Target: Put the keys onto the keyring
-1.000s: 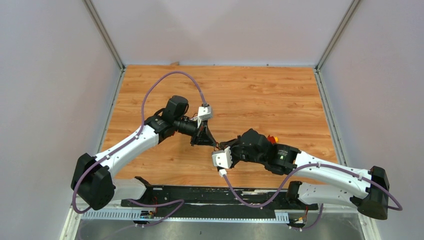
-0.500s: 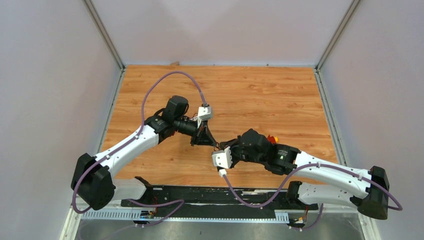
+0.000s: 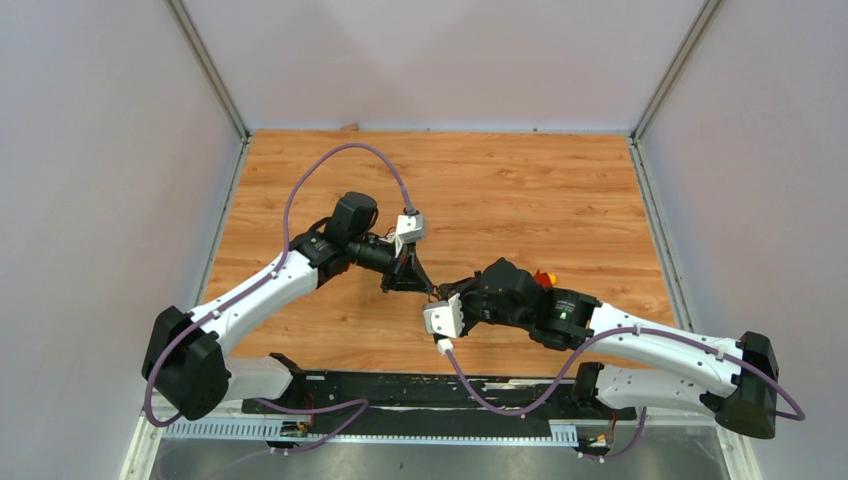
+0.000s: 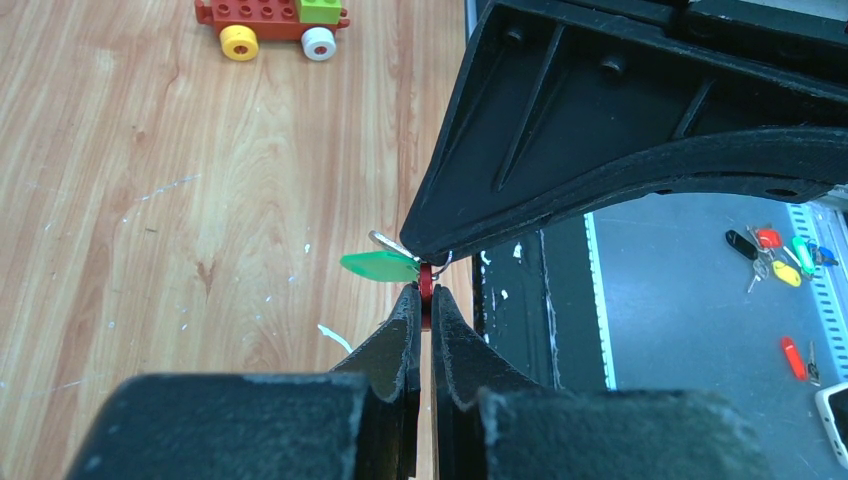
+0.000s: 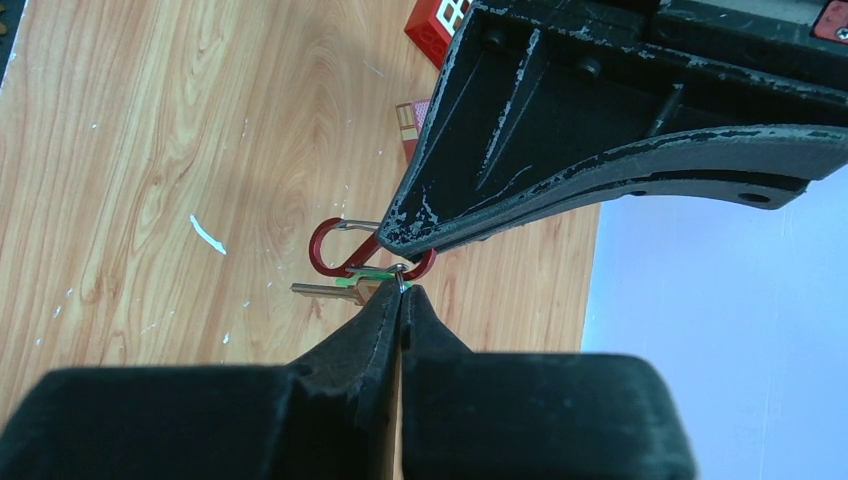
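**Operator:** What does each end effector carry, and where?

**Technician:** The left gripper (image 4: 424, 300) is fully closed on the keyring (image 5: 327, 243), pinching the red wire loop at one end. The right gripper (image 5: 400, 297) is fully closed. It appears to pinch the green key (image 4: 380, 266) at its head, where a small metal link shows. Both parts are held clear above the bench (image 3: 500, 180), about midway between its left and right edges and nearer the near edge than the far one. The black key can be made out in the left wrist view.

**Operator:** Why hold them this way?

**Technician:** Judged from the task, one part must be fixed while the other is threaded. Gripping the loop by one end leaves its hooked end free. Gripping the key by its head leaves the blade hanging clear. The two parts are touching or nearly so; whether the key is already on the wire cannot be told.

**Operator:** Arm pose?

**Technician:** The left arm reaches diagonally from the near left corner, wrist turned rightward. The right arm lies low from the near right corner, pointing left. The tips meet nose to nose, well clear of the toy block cluster (image 4: 270, 20) and the red box (image 5: 432, 22).
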